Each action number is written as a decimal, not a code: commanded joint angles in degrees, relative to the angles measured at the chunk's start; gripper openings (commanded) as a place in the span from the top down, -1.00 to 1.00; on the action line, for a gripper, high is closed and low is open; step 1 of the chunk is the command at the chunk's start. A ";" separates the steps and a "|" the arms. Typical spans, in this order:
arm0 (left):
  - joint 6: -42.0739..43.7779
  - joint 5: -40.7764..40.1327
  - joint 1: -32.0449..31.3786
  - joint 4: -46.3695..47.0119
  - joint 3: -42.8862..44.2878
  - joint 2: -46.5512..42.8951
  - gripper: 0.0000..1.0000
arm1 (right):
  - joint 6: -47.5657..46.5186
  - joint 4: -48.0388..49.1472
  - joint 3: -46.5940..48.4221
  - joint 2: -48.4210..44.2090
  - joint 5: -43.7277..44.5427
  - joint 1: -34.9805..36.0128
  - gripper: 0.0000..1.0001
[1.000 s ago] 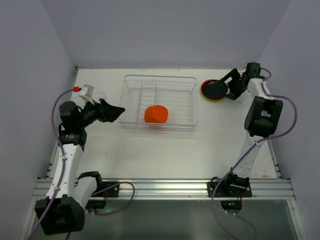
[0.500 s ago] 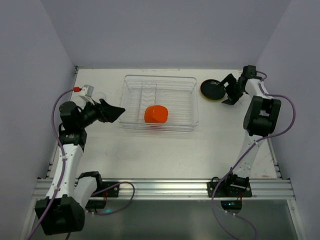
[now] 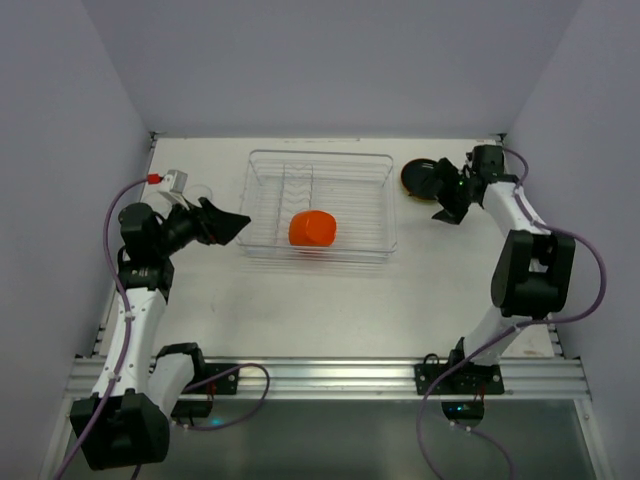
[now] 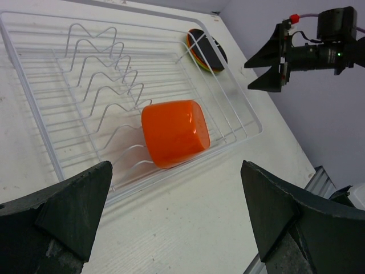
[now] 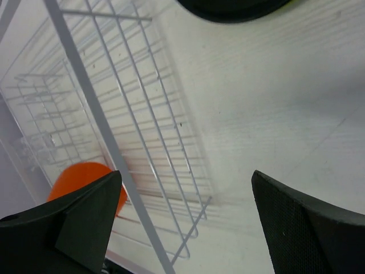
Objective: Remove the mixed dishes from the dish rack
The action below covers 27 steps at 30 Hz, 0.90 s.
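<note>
Left tool (image 3: 238,228): it is hanging released, jaws spread wide, just beside the left end of the dish rack (image 3: 320,155) and holding nothing.

Dish rack: it is sitting on the bench (image 3: 320,310), mid-field. The orange cup (image 3: 311,229) is lying on its side on the rack floor, near the front wall, just right of the ribbed slot wires.

Handling, as judged: the cup is looking like light, stiff, smooth plastic, liable to roll or slip under a loose pinch. Gripping across the rim wall at the open end is appearing the soundest hold. The front wire wall and the slot ribs are crowding any low approach, so coming down from above is appearing safer.

Plates (image 3: 420,176): they are resting stacked on the bench just beyond the rack's right far corner, black uppermost.

Right tool (image 4: 248,77): it is hovering beside that stack, jaws parted and gripping nothing.
</note>
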 commanded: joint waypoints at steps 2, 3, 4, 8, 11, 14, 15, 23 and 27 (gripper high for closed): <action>-0.67 0.82 0.51 2.43 -0.33 0.45 -1.00 | -1.52 8.05 -10.86 -9.98 1.48 1.07 -0.96; -0.67 0.81 0.51 2.52 -0.33 0.46 -1.00 | -1.78 9.80 -12.63 -13.56 1.57 1.42 -0.95; -0.67 0.81 0.51 2.52 -0.33 0.54 -1.00 | -2.05 10.43 -14.04 -15.25 2.27 1.60 -0.96; -0.67 0.81 0.51 2.61 -0.33 1.16 -1.00 | -3.19 14.82 -23.25 -24.91 0.69 2.21 -0.98; -0.67 0.81 0.51 2.78 -0.33 1.16 -1.00 | -3.01 19.83 -29.67 -33.79 -0.62 2.66 -0.98; -0.58 0.73 0.51 2.96 -0.33 1.25 -1.00 | -3.19 21.42 -32.16 -39.51 -2.29 2.74 -0.98; -0.58 0.81 0.51 3.04 -0.42 1.25 -1.00 | -3.02 21.77 -32.69 -40.57 -2.90 2.83 -0.98; -0.93 1.34 0.51 3.66 -0.60 1.77 -1.00 | -0.38 28.08 -39.80 -48.04 -7.82 4.24 -0.98; -1.02 1.34 0.51 3.92 -0.60 1.69 -1.00 | 2.07 42.50 -47.09 -51.56 -9.06 5.29 -0.98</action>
